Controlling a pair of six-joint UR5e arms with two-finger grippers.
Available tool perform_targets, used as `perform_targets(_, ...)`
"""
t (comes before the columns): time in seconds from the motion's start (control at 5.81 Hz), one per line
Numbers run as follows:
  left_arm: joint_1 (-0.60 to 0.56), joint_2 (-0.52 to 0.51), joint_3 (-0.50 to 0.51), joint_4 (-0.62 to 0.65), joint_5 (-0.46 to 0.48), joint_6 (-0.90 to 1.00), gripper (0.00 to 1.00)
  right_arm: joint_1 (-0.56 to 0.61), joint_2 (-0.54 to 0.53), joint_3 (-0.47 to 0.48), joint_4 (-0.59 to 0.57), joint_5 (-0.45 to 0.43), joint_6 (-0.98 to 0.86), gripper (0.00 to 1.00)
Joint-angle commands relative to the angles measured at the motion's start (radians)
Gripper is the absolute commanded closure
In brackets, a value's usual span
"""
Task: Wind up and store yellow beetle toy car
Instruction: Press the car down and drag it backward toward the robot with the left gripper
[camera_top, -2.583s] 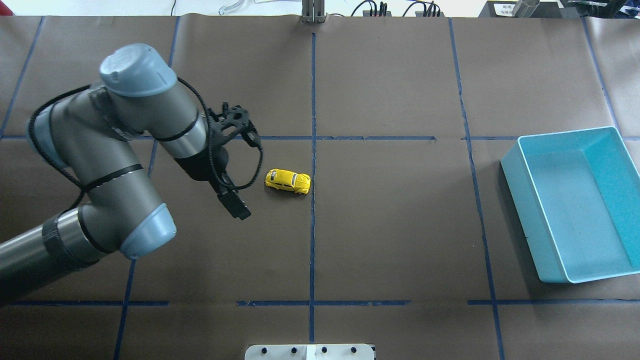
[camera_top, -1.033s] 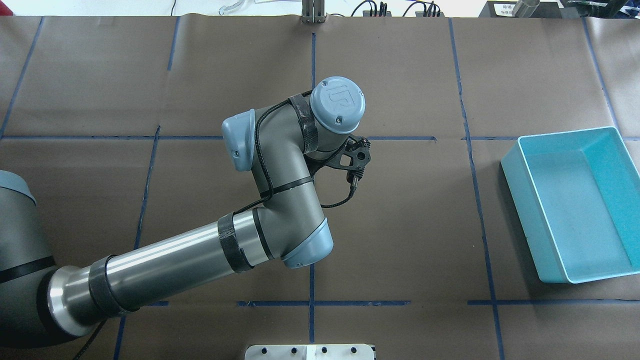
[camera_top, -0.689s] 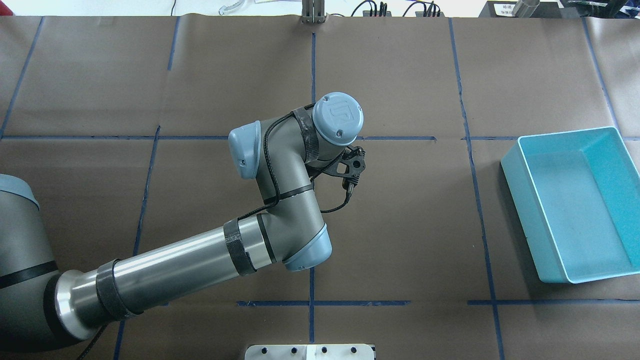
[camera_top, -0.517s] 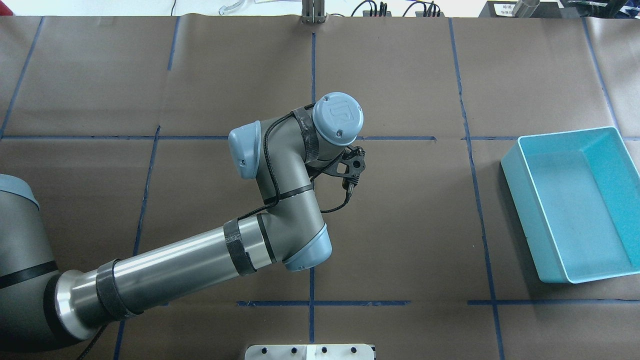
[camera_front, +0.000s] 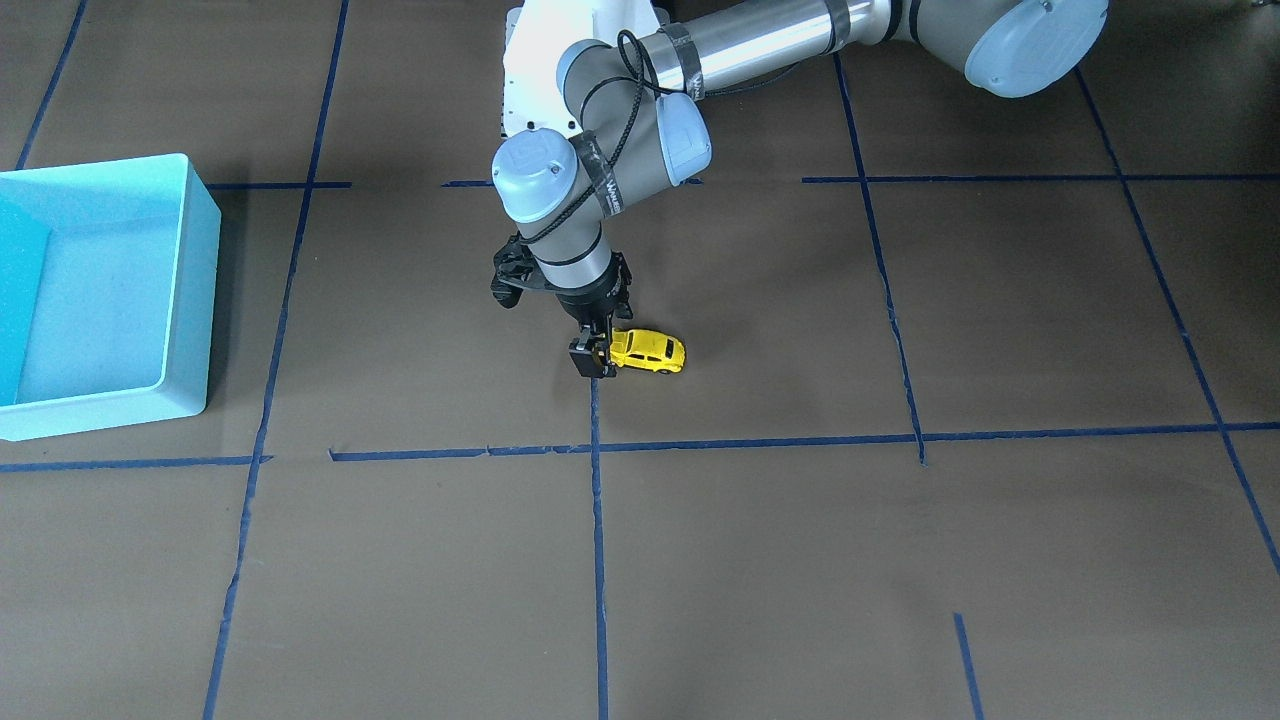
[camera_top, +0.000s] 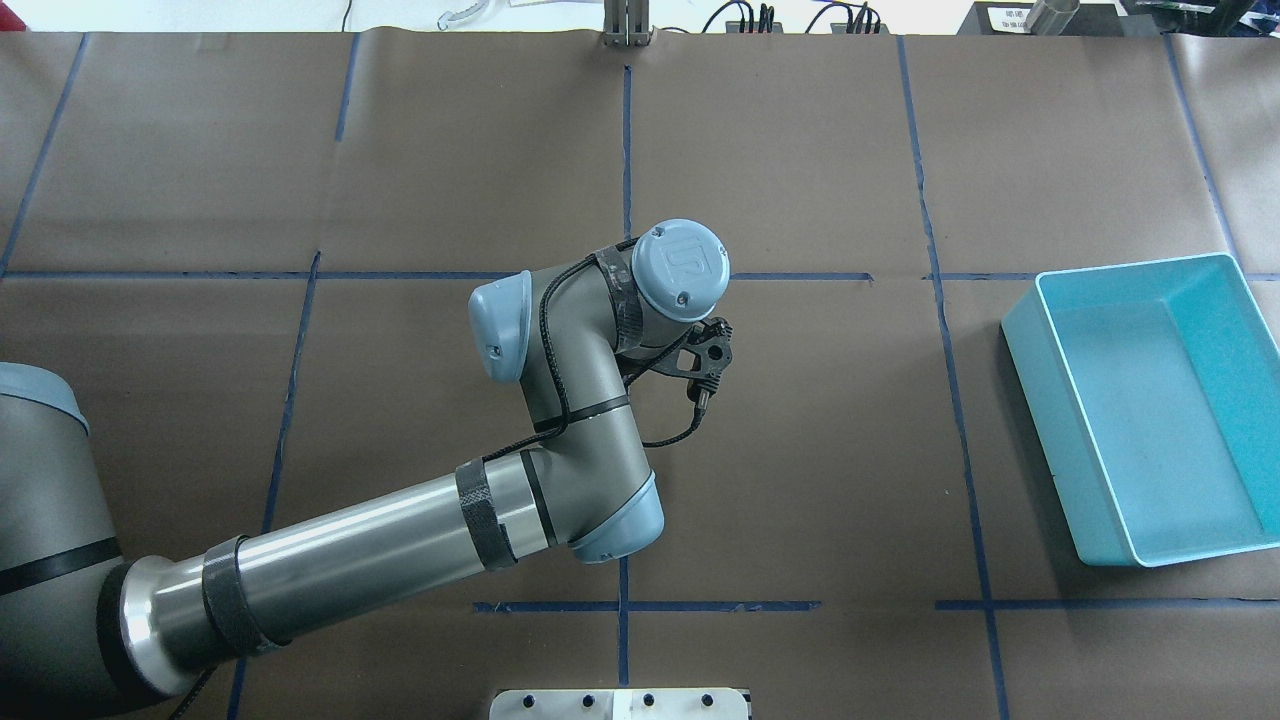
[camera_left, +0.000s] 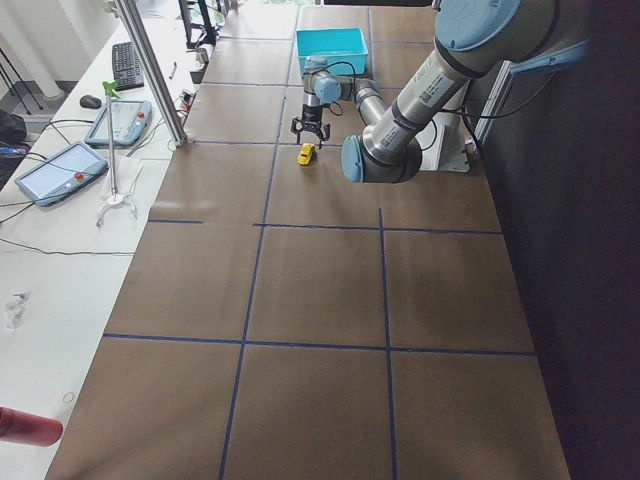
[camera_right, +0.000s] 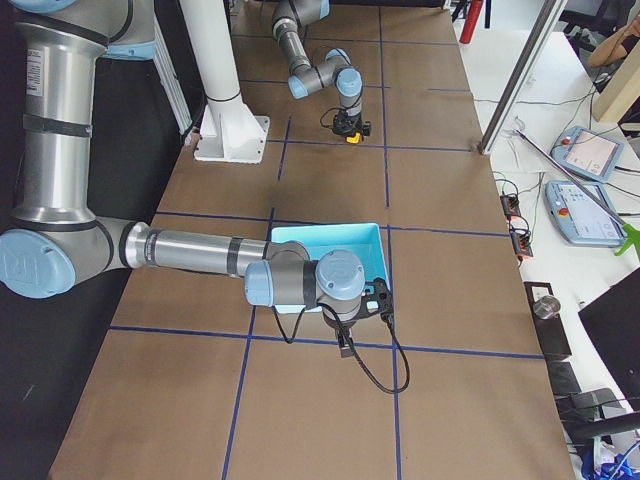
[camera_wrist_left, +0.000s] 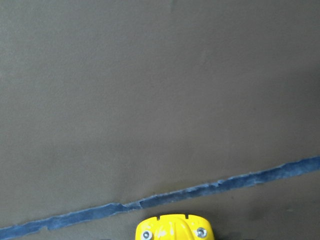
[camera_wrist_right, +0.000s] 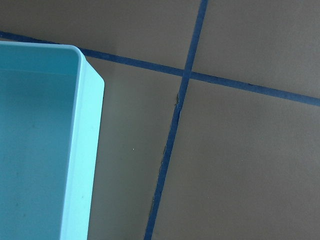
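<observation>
The yellow beetle toy car (camera_front: 650, 352) stands on the brown table near a blue tape crossing. It also shows in the exterior left view (camera_left: 306, 154), the exterior right view (camera_right: 352, 137), and at the bottom edge of the left wrist view (camera_wrist_left: 175, 231). In the overhead view my left arm (camera_top: 680, 265) hides it. My left gripper (camera_front: 598, 358) points straight down, low over one end of the car, and looks open. My right gripper (camera_right: 345, 348) hangs beside the light blue bin (camera_right: 330, 235); I cannot tell whether it is open or shut.
The empty light blue bin (camera_top: 1040, 440) sits at the table's right side, also in the front view (camera_front: 195, 300) and the right wrist view (camera_wrist_right: 82, 150). Blue tape lines cross the brown table cover. A metal plate (camera_top: 620, 703) lies at the near edge.
My left arm has swung from the left side to over the car, which it now hides in the overhead view, and has kept shifting toward the near edge in the last half second.
</observation>
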Motion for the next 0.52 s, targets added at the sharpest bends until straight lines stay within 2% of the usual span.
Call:
perform_targets(0.0, 0.001, -0.001, 0.007, -0.014, 0.005, 0.005, 0.79, 0.0, 0.0, 0.0, 0.0, 0.0, 0.0, 0.0)
perform_targets(0.17, 0.0, -0.001, 0.005, -0.014, 0.0, 0.008, 0.96, -0.002, 0.0, 0.0, 0.0, 0.0, -0.003, 0.0)
perform_targets(0.34, -0.002, -0.002, 0.001, -0.018, -0.006, -0.022, 1.0, -0.002, 0.0, 0.0, 0.002, 0.0, -0.004, 0.0)
